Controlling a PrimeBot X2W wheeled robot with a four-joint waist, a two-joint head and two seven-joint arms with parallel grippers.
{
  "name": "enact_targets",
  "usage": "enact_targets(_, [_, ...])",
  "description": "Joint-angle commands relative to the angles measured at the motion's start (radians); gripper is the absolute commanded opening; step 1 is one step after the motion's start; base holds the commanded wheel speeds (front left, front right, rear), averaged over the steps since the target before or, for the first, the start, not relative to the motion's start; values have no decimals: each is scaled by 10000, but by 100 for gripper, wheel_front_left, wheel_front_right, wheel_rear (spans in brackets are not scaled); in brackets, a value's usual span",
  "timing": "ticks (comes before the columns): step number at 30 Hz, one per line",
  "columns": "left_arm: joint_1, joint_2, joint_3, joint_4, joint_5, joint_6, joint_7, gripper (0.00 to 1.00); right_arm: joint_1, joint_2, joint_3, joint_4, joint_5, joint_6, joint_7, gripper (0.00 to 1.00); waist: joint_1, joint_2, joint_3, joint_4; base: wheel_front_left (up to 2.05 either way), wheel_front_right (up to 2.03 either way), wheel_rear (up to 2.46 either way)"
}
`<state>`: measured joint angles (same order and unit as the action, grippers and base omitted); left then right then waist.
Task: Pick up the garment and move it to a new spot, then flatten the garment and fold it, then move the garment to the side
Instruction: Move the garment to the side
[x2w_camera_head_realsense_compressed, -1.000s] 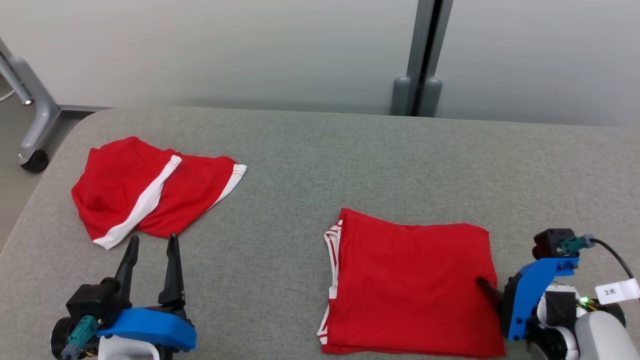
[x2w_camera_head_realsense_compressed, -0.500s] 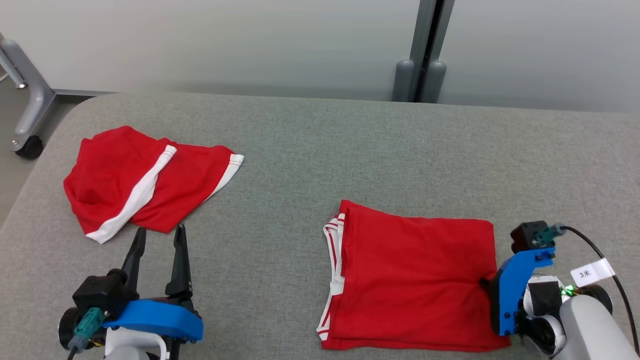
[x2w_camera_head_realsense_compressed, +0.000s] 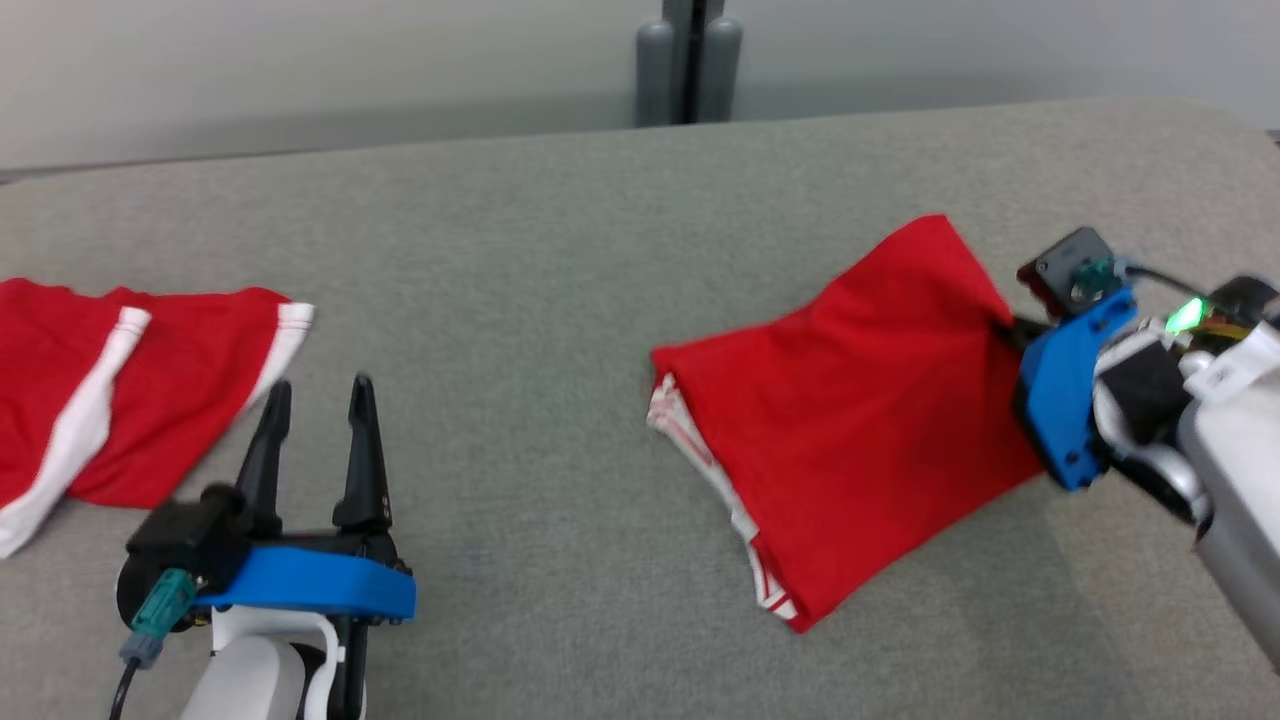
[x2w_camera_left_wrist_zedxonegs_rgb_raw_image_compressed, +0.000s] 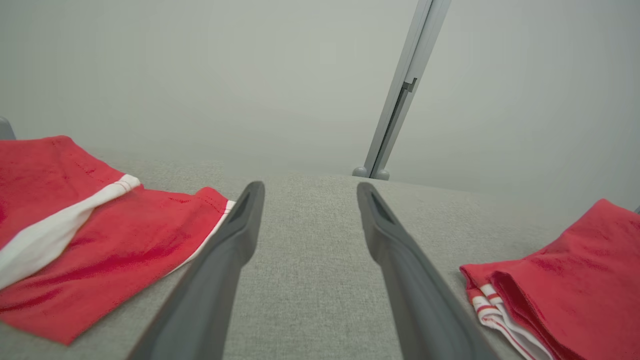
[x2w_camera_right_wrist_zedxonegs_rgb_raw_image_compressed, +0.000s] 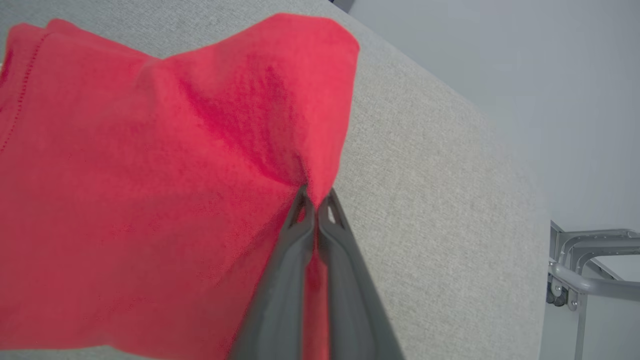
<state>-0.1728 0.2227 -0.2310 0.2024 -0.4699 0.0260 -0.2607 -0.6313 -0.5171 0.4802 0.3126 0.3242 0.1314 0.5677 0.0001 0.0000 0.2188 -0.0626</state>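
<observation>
The garment (x2w_camera_head_realsense_compressed: 850, 400) is a folded red piece with white-striped trim, lying right of centre on the grey table (x2w_camera_head_realsense_compressed: 560, 250). My right gripper (x2w_camera_head_realsense_compressed: 1005, 330) is shut on its right edge, and the cloth rises there in a peak. In the right wrist view the two fingers (x2w_camera_right_wrist_zedxonegs_rgb_raw_image_compressed: 295, 235) pinch a fold of the garment (x2w_camera_right_wrist_zedxonegs_rgb_raw_image_compressed: 150, 175) at the gripper (x2w_camera_right_wrist_zedxonegs_rgb_raw_image_compressed: 315, 197) tips. My left gripper (x2w_camera_head_realsense_compressed: 315, 395) stands open at the lower left with nothing between its fingers. It hovers low over bare table in the left wrist view (x2w_camera_left_wrist_zedxonegs_rgb_raw_image_compressed: 307, 192), with the garment (x2w_camera_left_wrist_zedxonegs_rgb_raw_image_compressed: 565, 280) off to its right.
Red shorts with white stripes (x2w_camera_head_realsense_compressed: 130, 390) lie at the far left, close to the left gripper, also seen beside it (x2w_camera_left_wrist_zedxonegs_rgb_raw_image_compressed: 75, 225). A grey post (x2w_camera_head_realsense_compressed: 690, 60) stands behind the table. A metal frame on a caster (x2w_camera_right_wrist_zedxonegs_rgb_raw_image_compressed: 580, 270) stands beyond the table's edge.
My right gripper has shut on the garment's right edge and raised it, and the garment now lies skewed. The head camera has shifted. The left gripper stays open.
</observation>
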Motion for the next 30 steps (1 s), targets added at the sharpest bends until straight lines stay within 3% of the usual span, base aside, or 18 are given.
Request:
enact_targets(1, [-189,-3,63,-62,58,13,-43,100,-240,-177,30,5,15,-10,-46,0,-1,0,22,-146,0,0,0])
enact_targets(7, [-642,-76,31,-334,305,-69,-44,100,-1534,-1418,501,424,116,-7,-525,0,-1,0,800,-966,0,0,0])
enact_targets(15, [-1120,167,30,-726,596,-134,-47,100,-2235,-2577,189,1159,-306,-7,-1565,0,-1,0,1967,-1524,0,0,0])
enact_targets(30, [-1298,733,99,-1586,806,66,296,100,-2869,-2062,-1998,3098,-2480,-8,-3376,0,-1,0,3107,-1833,0,0,0])
